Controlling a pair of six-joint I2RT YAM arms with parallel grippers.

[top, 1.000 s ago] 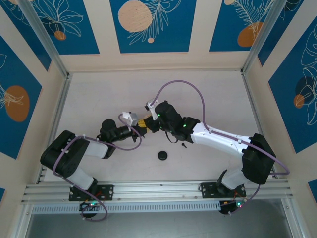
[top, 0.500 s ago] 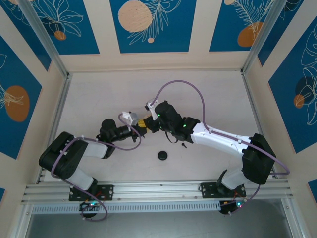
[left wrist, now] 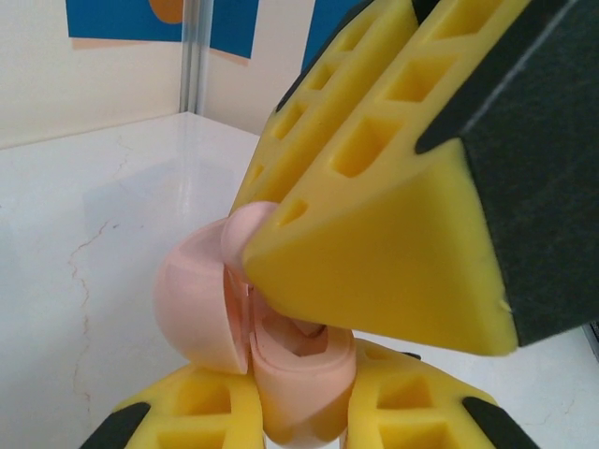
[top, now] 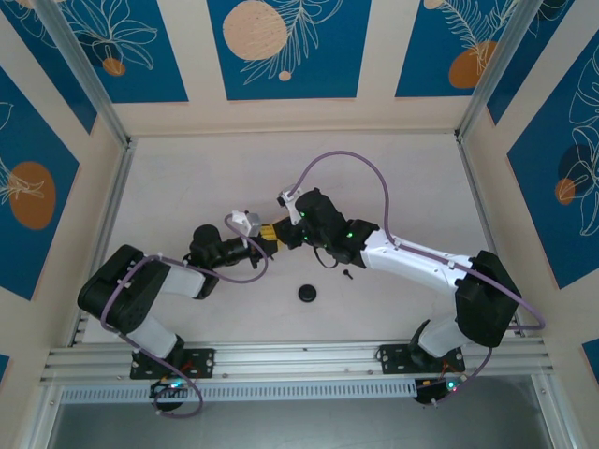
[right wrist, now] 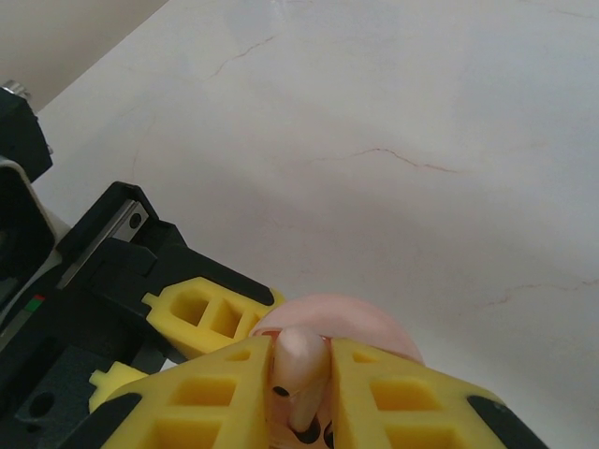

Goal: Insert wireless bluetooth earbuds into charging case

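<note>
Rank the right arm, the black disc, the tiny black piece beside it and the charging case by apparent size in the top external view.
1. right arm
2. black disc
3. tiny black piece, likely an earbud
Unranked: charging case, too little of it visible there to judge.

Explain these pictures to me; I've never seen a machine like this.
These are two robot arms bolted at the near edge of a table: the left arm and the right arm. The wide picture comes from a fixed camera overhead; each close-up comes from a camera on one wrist. Each arm ends in an end effector with two yellow fingers. The left end effector is shut on the open pink charging case and the right end effector on a pink earbud. On the table lie a round black disc and a tiny black earbud.
</note>
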